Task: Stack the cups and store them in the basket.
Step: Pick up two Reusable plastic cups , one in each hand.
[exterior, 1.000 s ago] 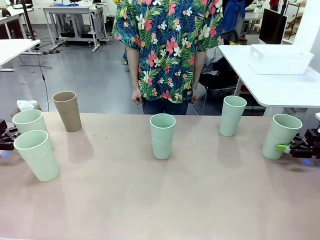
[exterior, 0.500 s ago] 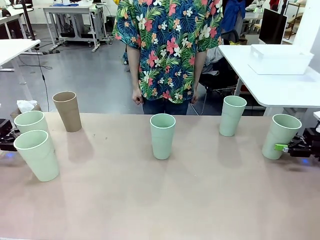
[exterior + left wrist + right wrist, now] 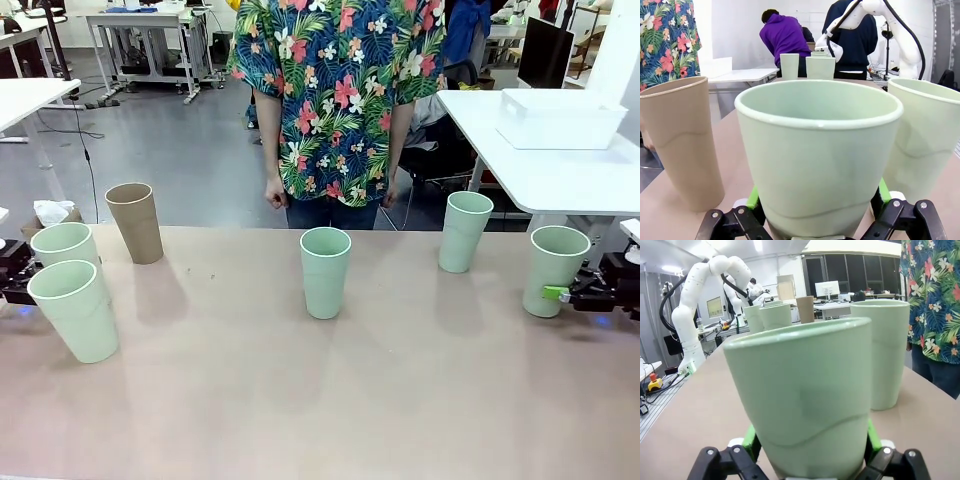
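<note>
The tan wooden table (image 3: pixel 330 400) runs the full width in front of me, and a person in a flowered shirt (image 3: pixel 335 100) stands at its far side, hands down. The basket (image 3: pixel 560 120) sits well apart from the cups, on a white side table (image 3: pixel 560 180) at the far right. Six cups stand upright and unstacked across the main table. These are the tan cup (image 3: pixel 135 222) far left, the far-left mint cup (image 3: pixel 62 245) beside it, the near-left mint cup (image 3: pixel 75 310) just in front, the middle mint cup (image 3: pixel 326 271), a mint cup right of the middle (image 3: pixel 465 231) and the far-right mint cup (image 3: pixel 555 270). They look light, stiff and thin-walled. The matte skin should give the pads some bite, but being tall and empty they would likely tip at a nudge. The taper means a squeeze could let a cup creep out of the grip. The left gripper (image 3: pixel 818 197) is open low around the far-left mint cup, its green pads (image 3: pixel 754 196) to either side of it. The right gripper (image 3: pixel 810 440) surrounds the far-right mint cup the same way, near its base. I'd judge a low hold steady for carrying. For nesting, though, the fingers would stop the cup from dropping fully into another.
</note>
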